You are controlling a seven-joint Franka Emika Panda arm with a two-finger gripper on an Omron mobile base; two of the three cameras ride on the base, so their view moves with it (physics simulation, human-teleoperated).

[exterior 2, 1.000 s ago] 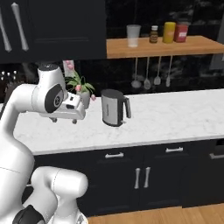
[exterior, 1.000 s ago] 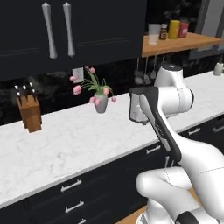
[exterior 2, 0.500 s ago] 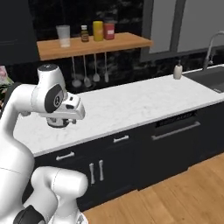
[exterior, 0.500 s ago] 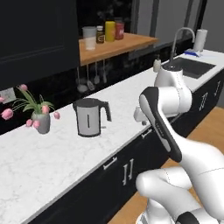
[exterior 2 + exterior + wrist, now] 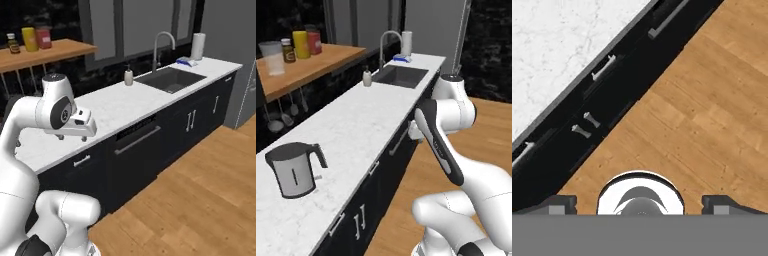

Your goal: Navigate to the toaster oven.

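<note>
Views have swung along the counter since half a second ago: the flower vase has left the left base view, the kettle (image 5: 293, 170) now sits at its near left, and the sink (image 5: 400, 76) has shifted left in both base views; this is camera travel, not movement of objects. Gripper (image 5: 639, 204): fingertips stand wide apart at the bottom corners of the hand view, holding and touching nothing, pointing down over the wooden floor (image 5: 712, 110) beside the dark cabinet fronts (image 5: 587, 125). From the right base view the hand (image 5: 80, 127) hangs at the near counter edge. Toaster oven: its place cannot be told from these views. Count: one grey kettle; one sink with one curved faucet (image 5: 162, 42); one soap bottle (image 5: 128, 77) just left of the basin; one paper towel roll (image 5: 198, 46) at the far right end; one blue sponge (image 5: 183, 61) near it. Wooden shelf (image 5: 316, 62): one clear cup (image 5: 272, 57), one dark jar (image 5: 288, 50), one yellow canister (image 5: 300, 44), one red canister (image 5: 314, 42). Utensils (image 5: 281, 112) hang beneath the shelf, number unclear.
</note>
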